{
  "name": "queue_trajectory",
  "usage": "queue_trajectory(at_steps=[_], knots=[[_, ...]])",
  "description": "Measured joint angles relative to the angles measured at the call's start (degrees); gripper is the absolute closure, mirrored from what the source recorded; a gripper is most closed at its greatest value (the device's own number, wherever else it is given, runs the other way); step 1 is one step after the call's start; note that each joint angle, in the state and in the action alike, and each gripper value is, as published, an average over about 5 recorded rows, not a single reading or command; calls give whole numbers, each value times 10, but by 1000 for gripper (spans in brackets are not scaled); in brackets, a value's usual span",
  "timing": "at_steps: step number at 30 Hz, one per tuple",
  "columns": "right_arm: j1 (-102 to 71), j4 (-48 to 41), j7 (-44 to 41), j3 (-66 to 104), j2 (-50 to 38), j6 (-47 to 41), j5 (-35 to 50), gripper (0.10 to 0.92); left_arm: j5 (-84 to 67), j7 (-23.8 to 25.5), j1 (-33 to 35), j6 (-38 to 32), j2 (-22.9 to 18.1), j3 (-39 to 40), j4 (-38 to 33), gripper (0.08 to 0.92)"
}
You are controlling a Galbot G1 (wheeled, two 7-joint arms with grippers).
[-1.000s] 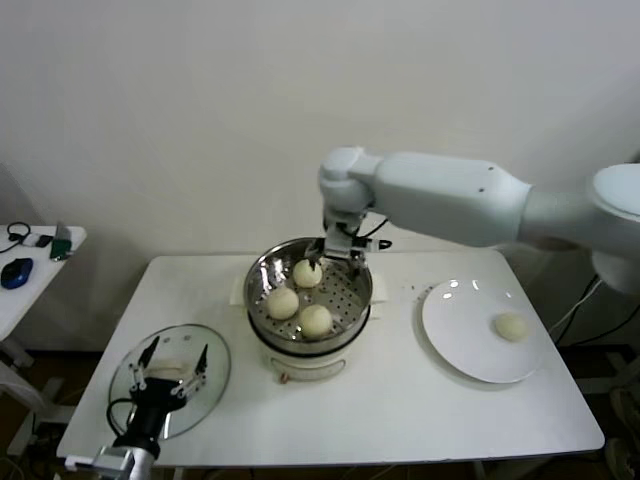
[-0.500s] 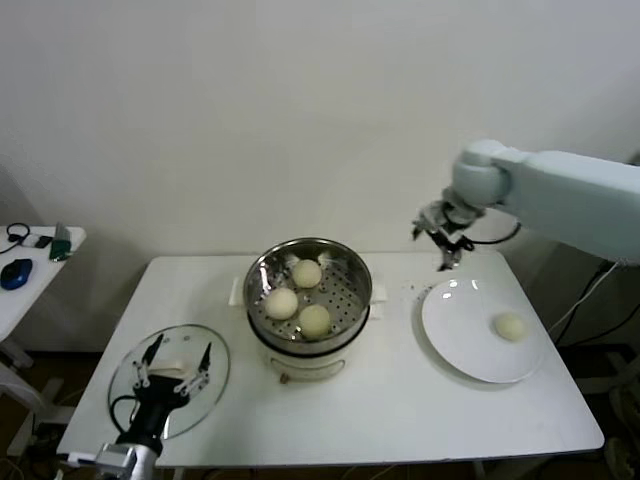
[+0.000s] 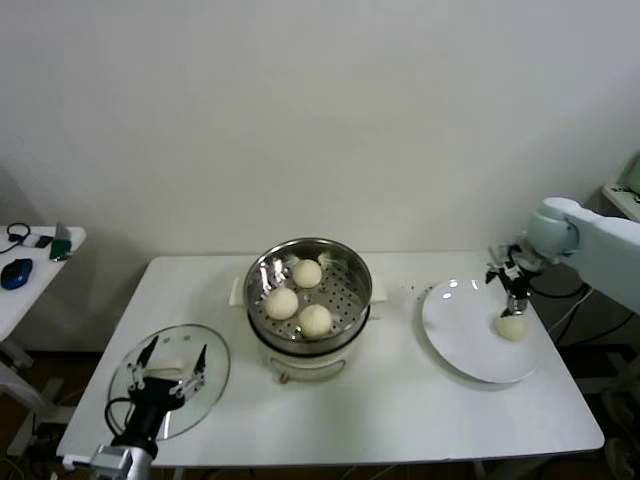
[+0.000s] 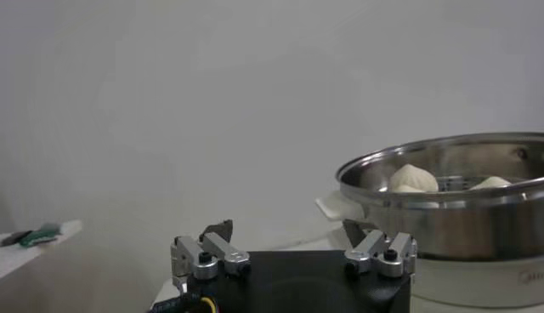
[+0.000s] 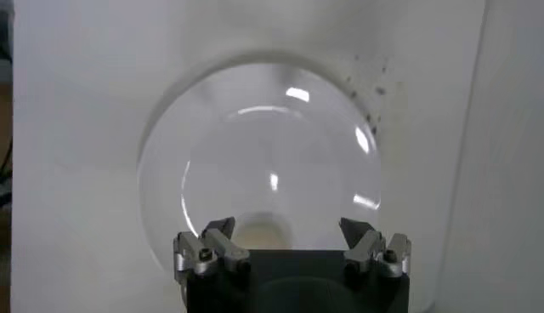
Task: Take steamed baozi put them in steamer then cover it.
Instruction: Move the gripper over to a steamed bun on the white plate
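Three baozi (image 3: 299,297) in steamer (image 3: 262,302), fourth baozi (image 3: 511,327) on plate (image 3: 455,345) under spread right gripper (image 3: 510,280) — glass cover (image 3: 215,372) off, beneath spread left gripper (image 3: 168,372).

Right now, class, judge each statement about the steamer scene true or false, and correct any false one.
1. Three baozi lie in the steamer. True.
2. The plate is bare. False: one baozi lies on it.
3. The lid covers the steamer. False: it lies on the table, left of the steamer.
4. The right hand is open above the plate's baozi. True.
5. The left hand holds a baozi. False: it is open and empty, over the lid.
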Motion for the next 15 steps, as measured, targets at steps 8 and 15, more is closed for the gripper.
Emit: queue_trajectory(at_steps=[8,15], knots=[[-111,-75,-5,109,-4,31,-48,203,7,0,1,3,-5,2,3,177],[-171,-139,-6,193,11,75,-98,203,12,-1,1,5,-6,4,4,177]])
